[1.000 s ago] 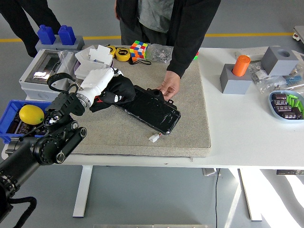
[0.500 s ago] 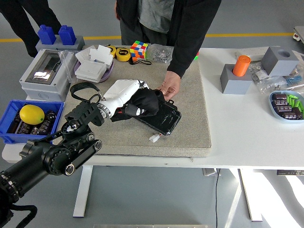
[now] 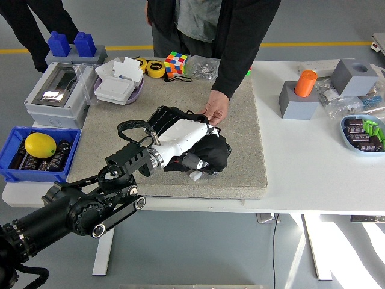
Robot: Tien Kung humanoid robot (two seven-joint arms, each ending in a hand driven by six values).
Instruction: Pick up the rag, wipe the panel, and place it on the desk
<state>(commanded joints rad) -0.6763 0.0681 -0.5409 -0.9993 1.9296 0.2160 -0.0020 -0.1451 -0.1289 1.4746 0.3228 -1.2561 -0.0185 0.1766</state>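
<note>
Now left hand (image 3: pixel 201 147), fingers clutching the rag (image 3: pixel 215 154), has swept rightward to the panel (image 3: pixel 168 117) end a person's hand (image 3: pixel 215 111) steadies, so wiping looks nearly done.

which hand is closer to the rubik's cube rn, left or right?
Left, by default. The left hand is on the black rag over the panel, well nearer the camera than the cube at the far edge. The right hand isn't in view.
</note>
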